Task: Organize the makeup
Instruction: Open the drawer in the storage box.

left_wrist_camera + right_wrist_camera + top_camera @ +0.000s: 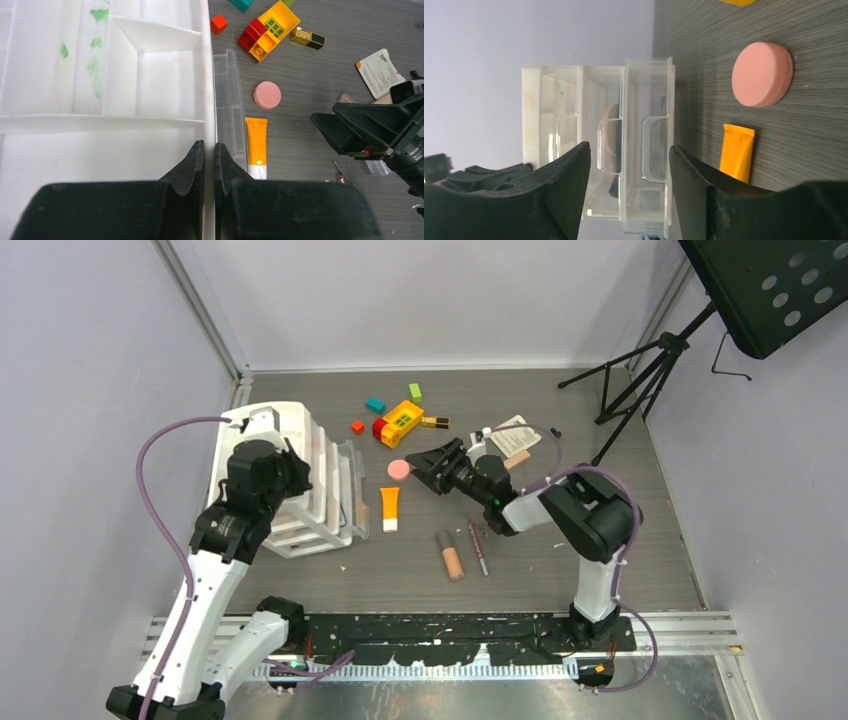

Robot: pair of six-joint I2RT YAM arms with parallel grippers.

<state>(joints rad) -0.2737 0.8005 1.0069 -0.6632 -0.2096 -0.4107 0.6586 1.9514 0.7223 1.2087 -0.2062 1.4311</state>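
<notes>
- Drawer organizer [285,485], white plastic, stands at the left of the table; top tray compartments show green smears in the left wrist view.
- Left gripper [209,150] sits on the drawer organizer's right edge, fingers pressed together with the thin white wall pinched between them.
- Clear drawer [350,490] juts out from the organizer's right side.
- Red block [357,426], teal block [375,404] and green block [415,392] lie scattered toward the far side.
- Orange tube [389,508] lies flat just beside the clear drawer, white cap toward the arm bases.
- Pink compact [399,469] lies on the table just beyond the tube's far end, apart from it.
- Yellow-and-red toy brick [398,423] is farther back, near the red block.
- Right gripper [418,468] hovers just right of the pink compact, jaws spread wide, nothing between them; its wrist view faces the clear drawer front.
- Gold-black lipstick [435,422] lies just beside the toy brick's right end.
- Beige tube [450,555] lies flat nearer the bases, well apart from the organizer.
- Red pencil [479,548] lies just right of the beige tube, roughly parallel.
- White printed card [515,435] lies beyond the right wrist.
</notes>
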